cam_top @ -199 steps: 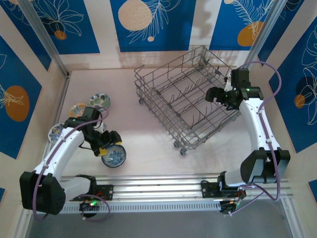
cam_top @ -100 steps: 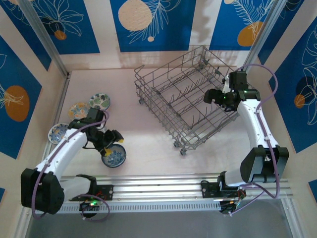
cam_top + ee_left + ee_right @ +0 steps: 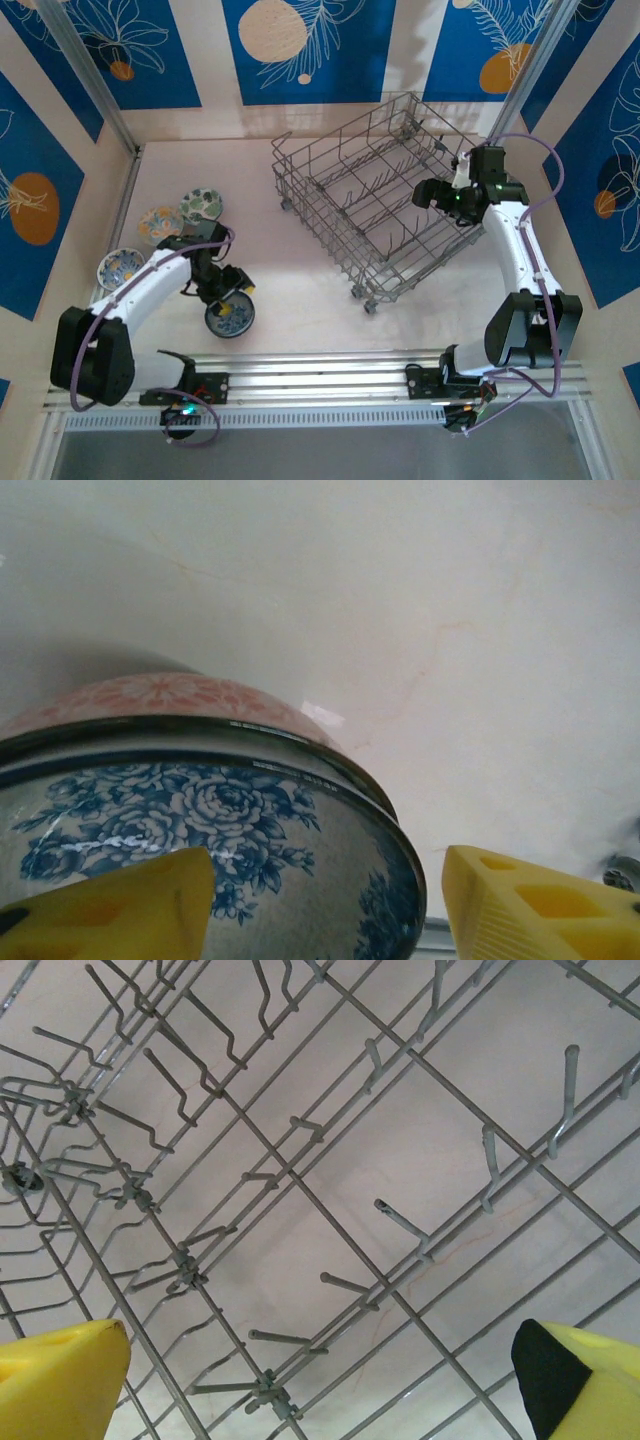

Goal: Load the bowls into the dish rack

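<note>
Left fingers (image 3: 224, 285) half open astride blue-and-white bowl (image 3: 200, 820) rim, nothing gripped. Right fingers (image 3: 428, 193) wide, empty, over dish rack (image 3: 320, 235). Risk: shallow rim pinch, bowl slipping.

Pale pink, stone-look table (image 3: 300, 270) carrying a grey wire dish rack (image 3: 375, 195), set askew. Well left of the rack, a green bowl (image 3: 203, 204), yellow bowl (image 3: 158, 221) and blue-and-white bowl (image 3: 120, 267) in a loose line. Left of the rack's near corner, a blue-flowered bowl (image 3: 231, 320).
</note>
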{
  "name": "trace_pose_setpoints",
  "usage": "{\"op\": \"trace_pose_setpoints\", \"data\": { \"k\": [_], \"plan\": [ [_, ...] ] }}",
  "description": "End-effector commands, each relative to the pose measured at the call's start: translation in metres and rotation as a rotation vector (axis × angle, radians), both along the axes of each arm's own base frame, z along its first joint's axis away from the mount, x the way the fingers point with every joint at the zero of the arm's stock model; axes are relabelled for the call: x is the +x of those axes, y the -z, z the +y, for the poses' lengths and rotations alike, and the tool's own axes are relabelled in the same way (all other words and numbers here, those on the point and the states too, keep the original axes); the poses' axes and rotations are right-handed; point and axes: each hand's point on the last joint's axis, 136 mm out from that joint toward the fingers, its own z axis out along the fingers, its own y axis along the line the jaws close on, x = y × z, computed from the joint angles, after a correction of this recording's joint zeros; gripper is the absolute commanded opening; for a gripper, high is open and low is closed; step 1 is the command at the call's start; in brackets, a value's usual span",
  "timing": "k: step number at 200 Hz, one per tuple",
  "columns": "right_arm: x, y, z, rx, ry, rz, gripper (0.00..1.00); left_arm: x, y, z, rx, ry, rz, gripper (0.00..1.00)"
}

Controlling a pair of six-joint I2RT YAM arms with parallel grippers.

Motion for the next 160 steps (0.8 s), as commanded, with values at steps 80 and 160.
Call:
{"op": "trace_pose_setpoints", "data": {
  "k": [80,160],
  "plan": [
    [-0.006,0.009,-0.003,0.063,0.009,0.038,1.00,0.012,0.012,-0.013,0.022,0.034,0.004,0.51],
    [-0.005,-0.003,0.001,0.066,0.004,0.023,1.00,0.026,0.022,-0.023,0.023,0.086,-0.024,0.34]
  ]
}}
